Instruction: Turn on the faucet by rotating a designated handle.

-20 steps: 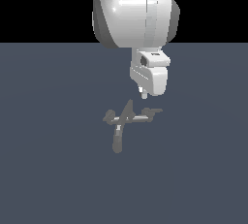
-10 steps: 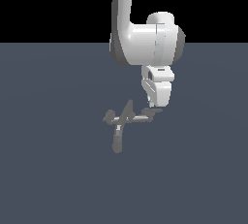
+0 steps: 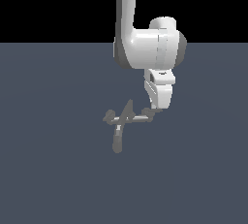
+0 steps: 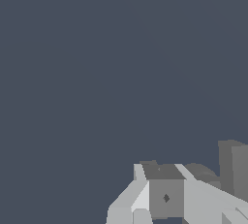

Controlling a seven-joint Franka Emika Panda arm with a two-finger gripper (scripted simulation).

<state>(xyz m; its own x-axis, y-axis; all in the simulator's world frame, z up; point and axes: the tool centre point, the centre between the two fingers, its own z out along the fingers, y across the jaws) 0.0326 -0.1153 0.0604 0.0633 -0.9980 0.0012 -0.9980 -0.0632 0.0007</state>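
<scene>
The dull-grey faucet [image 3: 127,117] stands on the dark floor, with a pointed spike rising from its crossbar and a curved spout [image 3: 117,140] running toward the camera. The handle [image 3: 141,118], a thin straight lever, lies at the crossbar's end on the exterior view's right. A lumpy stub [image 3: 109,118] sits at the opposite end. My gripper [image 3: 155,110] points down, its tip right at the lever's outer end; contact is unclear. In the wrist view, light grey fingers [image 4: 130,202] and darker grey faucet parts [image 4: 233,168] overlap, and the jaw gap is not readable.
The flat dark grey floor [image 3: 58,169] spreads all around the faucet. My white arm [image 3: 145,48] hangs over the exterior view's right side of the faucet. No other objects show.
My gripper has dropped lower and shifted slightly toward the exterior view's right, reaching the lever end of the crossbar. The faucet has not visibly moved.
</scene>
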